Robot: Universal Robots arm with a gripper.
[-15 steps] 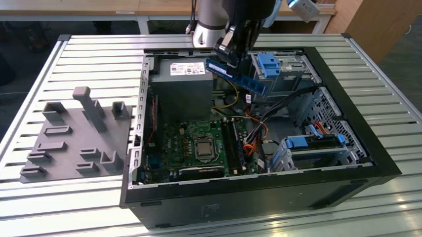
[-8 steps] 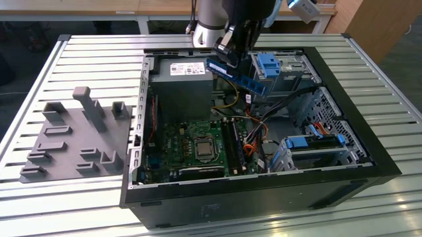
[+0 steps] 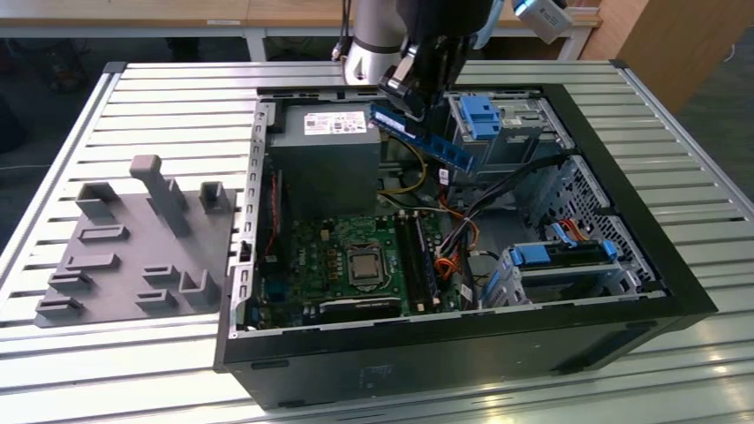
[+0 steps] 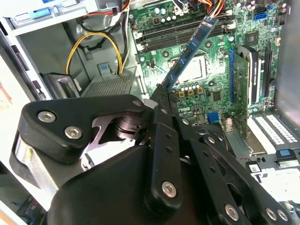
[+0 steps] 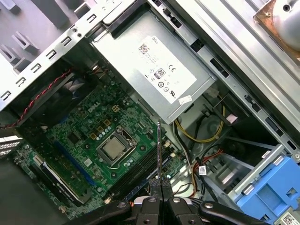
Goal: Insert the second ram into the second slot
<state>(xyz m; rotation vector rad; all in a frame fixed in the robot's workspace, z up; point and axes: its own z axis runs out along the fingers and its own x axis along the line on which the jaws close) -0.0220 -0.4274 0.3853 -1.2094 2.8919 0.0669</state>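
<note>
**Arm over the open computer case (image 3: 659, 265) on the slatted desk (image 3: 165, 115).** The fingers (image 4: 161, 117) were clamped near the middle of the second ram (image 4: 190, 51), which was held in the air above the motherboard (image 3: 353, 256), well apart from it. The stick's long axis ran crosswise to the fingers, sticking out on both sides; in the first wrist view it appeared edge-on. The memory slots (image 3: 415, 252) lay on the motherboard below the stick, at an angle to its axis. Insertion was judged not yet begun.
</note>
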